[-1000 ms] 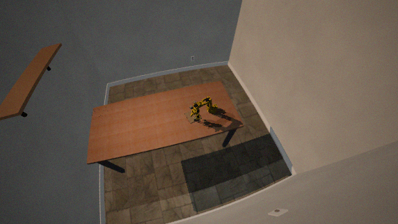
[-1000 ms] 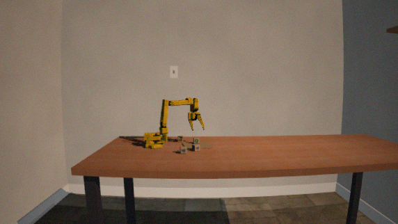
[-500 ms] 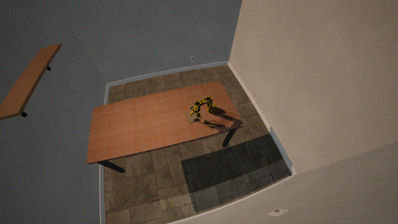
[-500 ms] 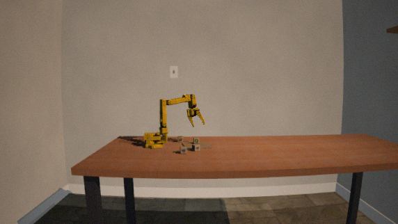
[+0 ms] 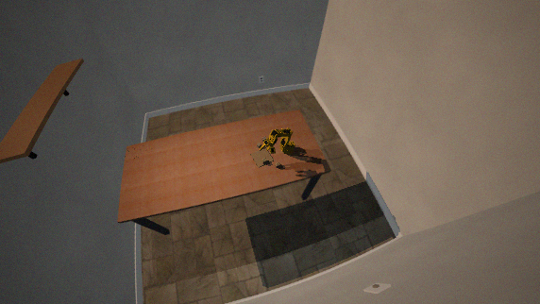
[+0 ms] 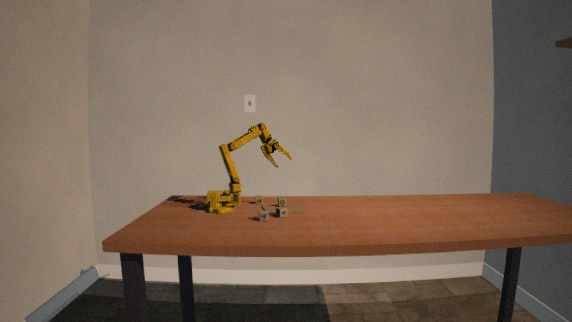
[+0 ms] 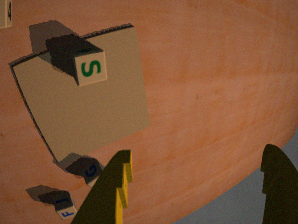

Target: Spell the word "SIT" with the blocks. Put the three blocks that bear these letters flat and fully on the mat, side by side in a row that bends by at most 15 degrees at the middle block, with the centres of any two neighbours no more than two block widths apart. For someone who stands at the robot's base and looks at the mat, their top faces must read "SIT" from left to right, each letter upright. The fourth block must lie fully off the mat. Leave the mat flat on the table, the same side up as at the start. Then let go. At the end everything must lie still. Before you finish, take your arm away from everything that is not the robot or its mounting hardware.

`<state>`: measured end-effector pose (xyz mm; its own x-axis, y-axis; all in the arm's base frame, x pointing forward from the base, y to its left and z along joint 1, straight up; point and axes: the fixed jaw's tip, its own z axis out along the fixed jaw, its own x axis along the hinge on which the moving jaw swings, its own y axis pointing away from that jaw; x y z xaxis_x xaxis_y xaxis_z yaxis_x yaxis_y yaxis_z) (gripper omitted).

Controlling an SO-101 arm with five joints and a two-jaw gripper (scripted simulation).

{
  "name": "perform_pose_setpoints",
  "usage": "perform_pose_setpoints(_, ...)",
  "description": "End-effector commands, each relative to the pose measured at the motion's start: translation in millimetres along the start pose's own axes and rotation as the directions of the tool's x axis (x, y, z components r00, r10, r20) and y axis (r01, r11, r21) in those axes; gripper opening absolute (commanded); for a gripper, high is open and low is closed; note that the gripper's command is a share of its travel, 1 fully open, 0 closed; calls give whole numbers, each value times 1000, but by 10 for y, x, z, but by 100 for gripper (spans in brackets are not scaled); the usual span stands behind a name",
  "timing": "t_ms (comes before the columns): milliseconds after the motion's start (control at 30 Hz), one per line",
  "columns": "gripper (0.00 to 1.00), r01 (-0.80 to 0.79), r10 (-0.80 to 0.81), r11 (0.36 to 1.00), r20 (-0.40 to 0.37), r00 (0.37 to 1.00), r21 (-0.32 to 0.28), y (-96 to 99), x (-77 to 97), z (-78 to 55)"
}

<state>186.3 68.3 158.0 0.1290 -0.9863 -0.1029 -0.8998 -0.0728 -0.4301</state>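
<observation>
— Claw?
— Yellow claw (image 6: 278, 153) raised high over the table (image 6: 400, 220), prongs apart, gripping nothing; serrated edge along one prong.

— S block?
— Pale wooden cube, green S on its top face (image 7: 89, 70), resting partly on the tan square mat (image 7: 100, 119), across one edge.

— Around it?
— Two more cubes just off the mat's edge: one with a blue mark (image 7: 87, 168) half behind the prong, another (image 7: 60, 204) beside it. Fourth block (image 7: 5, 11) cut off at the frame's left edge. Its letter unreadable. Glossy reddish wood grain beneath.

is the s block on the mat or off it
Only partly on the mat: in the wrist view the S block sits across the tan mat's far edge.
</observation>
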Motion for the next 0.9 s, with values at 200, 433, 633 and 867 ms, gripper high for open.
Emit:
perform_pose_setpoints(200,35,-7,3,994,28,1000,111,-65,-15,-187)
perform_pose_setpoints(433,35,-23,20,994,28,999,111,-68,-8,-186)
perform_pose_setpoints(633,35,-84,81,990,26,996,112,-82,17,-182)
perform_pose_setpoints(867,35,-181,179,977,24,984,114,-105,59,-175)
